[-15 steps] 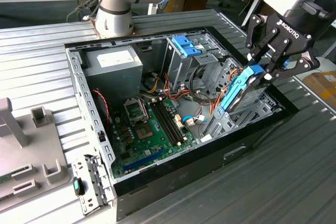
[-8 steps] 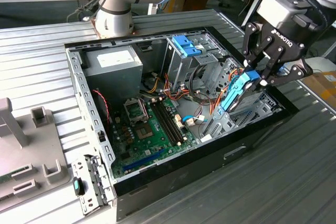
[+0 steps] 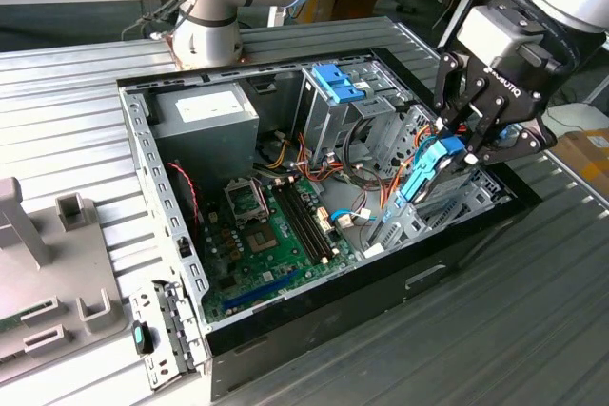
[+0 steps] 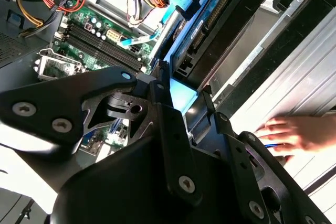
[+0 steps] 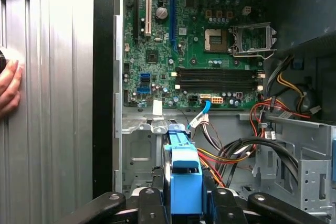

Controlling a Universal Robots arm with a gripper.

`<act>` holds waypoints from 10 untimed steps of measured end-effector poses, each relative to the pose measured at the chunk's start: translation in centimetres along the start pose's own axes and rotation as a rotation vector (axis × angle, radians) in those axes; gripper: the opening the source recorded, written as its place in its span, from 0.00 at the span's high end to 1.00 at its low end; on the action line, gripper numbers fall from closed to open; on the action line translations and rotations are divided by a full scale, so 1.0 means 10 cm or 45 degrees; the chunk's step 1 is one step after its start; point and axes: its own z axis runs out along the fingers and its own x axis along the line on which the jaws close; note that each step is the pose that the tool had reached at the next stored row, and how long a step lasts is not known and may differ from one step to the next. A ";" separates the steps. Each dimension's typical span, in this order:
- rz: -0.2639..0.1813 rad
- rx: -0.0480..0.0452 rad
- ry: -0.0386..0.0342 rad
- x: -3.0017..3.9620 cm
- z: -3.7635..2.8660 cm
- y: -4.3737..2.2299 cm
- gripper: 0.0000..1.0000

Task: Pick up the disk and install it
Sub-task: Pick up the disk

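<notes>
Black pincer gripper (image 5: 185,203), the nearest item: we record its fingers (image 5: 223,205) closed on either side of a blue frame, gripping the disk (image 5: 185,171), a flat grey metal hard drive in a blue plastic carrier. In the exterior view we find this pair at the exterior view's right. The disk is held tilted, its lower end down inside the case by that side's wall.

Container: one open desktop computer case (image 3: 152,178), black and grey metal, lying on its side on a ribbed grey metal table (image 3: 67,83). Contents, as we count them:
- a green motherboard (image 3: 271,235) on the floor of the case, bearing long black memory slots (image 3: 306,221)
- a bigger grey metal box with a white sticker (image 3: 205,113), in a corner of the case
- a grey metal drive cage (image 3: 324,130), with a small bare blue plastic bracket (image 3: 336,83) at its top
- red, orange and yellow cables (image 3: 290,154) between box and cage

Outside the case we note:
- a person's hand (image 4: 291,132), holding something over the ribbed table, away from the case wall
- a grey block-shaped fixture (image 3: 38,263) on the table at the exterior view's left, apart from the case
</notes>
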 end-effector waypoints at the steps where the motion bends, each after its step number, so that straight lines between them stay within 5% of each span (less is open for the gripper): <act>1: 0.000 0.000 -0.0005 0.001 0.020 0.000 0.64; 3: 0.000 0.000 0.0001 0.004 0.072 -0.001 0.64; 9: 0.000 0.000 0.0001 0.004 0.078 -0.001 0.62; 10: 0.000 0.000 0.0001 0.004 0.079 -0.001 0.56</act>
